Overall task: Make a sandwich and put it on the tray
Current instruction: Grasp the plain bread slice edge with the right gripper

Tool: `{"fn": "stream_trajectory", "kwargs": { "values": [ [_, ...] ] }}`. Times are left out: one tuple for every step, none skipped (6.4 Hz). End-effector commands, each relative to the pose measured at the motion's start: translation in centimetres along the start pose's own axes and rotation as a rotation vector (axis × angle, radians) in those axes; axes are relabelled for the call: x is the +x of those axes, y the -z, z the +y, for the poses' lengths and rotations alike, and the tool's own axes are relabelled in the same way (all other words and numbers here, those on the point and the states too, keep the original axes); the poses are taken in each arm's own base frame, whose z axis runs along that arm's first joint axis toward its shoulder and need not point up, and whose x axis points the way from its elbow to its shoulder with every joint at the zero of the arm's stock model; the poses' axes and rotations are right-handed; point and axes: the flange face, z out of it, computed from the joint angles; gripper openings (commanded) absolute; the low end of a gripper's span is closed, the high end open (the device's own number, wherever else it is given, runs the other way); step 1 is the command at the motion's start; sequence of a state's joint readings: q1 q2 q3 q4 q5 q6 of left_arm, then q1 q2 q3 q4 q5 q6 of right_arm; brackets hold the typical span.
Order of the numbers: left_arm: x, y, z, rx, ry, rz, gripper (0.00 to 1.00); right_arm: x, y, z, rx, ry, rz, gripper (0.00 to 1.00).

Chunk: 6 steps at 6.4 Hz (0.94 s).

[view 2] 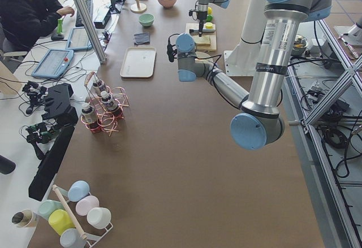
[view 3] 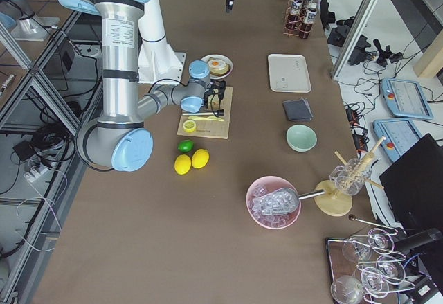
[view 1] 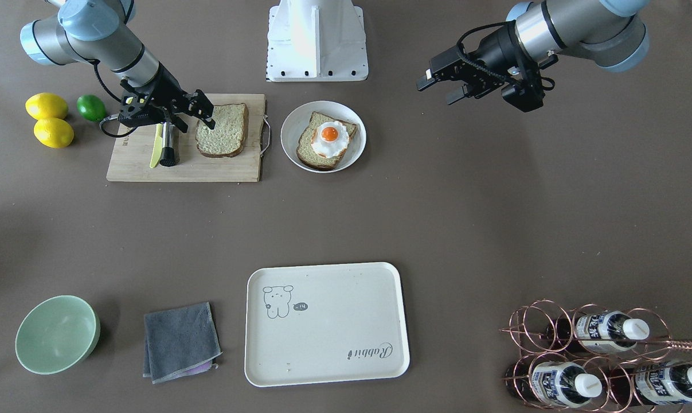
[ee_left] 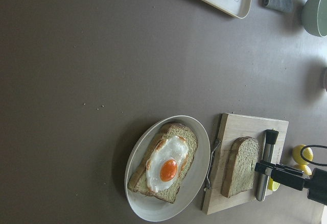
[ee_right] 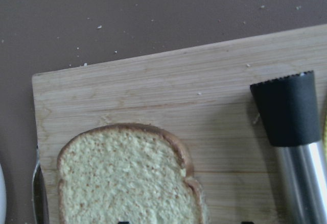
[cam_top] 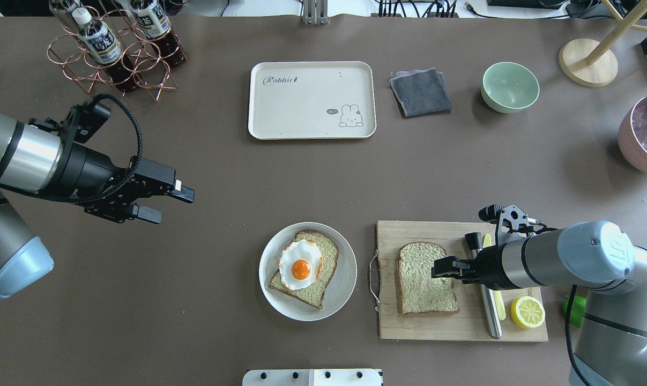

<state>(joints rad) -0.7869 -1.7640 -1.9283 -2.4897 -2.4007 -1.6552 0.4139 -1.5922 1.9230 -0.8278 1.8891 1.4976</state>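
Bread slice lies flat on the cutting board, its long axis across the board and its domed end toward the tray-side edge. The right gripper hangs over it with jaws wide apart, holding nothing. The second slice, bearing the egg, sits on the plate just beside the board's handle end. The left gripper hangs beyond the plate, parted and unloaded, and the tray lies well apart across brown tabletop, parallel to the board.

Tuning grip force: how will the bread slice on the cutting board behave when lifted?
The bread slice looks thin and porous, so it is probably light and soft; a hard pinch may dent it. Lying flat on the cutting board, it likely sags if lifted by one edge.
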Motion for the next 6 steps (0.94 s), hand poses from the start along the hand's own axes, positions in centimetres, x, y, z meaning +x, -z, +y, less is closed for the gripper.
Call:
{"fn": "stream_trajectory", "kwargs": {
  "values": [
    [0.0, 0.1, 0.0, 0.002, 0.0, 0.0, 0.98, -0.3, -0.1, 0.1, 0.004, 0.006, -0.006, 0.09],
    [0.0, 0.0, -0.1, 0.002, 0.001, -0.001, 0.97, -0.2, -0.1, -0.1, 0.012, 0.005, -0.005, 0.0],
    [-0.1, -0.2, -0.4, 0.003, 0.003, -0.004, 0.98, -0.1, -0.3, -0.2, 0.02, 0.004, -0.001, 0.0],
    [0.1, -0.3, -0.7, 0.006, 0.002, -0.002, 0.98, -0.5, 0.2, -0.4, 0.022, 0.003, -0.015, 0.0],
    [0.2, -0.4, -0.8, 0.006, 0.001, -0.001, 0.97, -0.6, 1.4, -0.9, 0.022, 0.012, -0.07, 0.0],
    [0.0, -0.6, -1.1, 0.008, 0.001, -0.006, 0.97, -0.5, 3.2, -2.4, 0.004, 0.009, -0.127, 0.0]
  ]
}}
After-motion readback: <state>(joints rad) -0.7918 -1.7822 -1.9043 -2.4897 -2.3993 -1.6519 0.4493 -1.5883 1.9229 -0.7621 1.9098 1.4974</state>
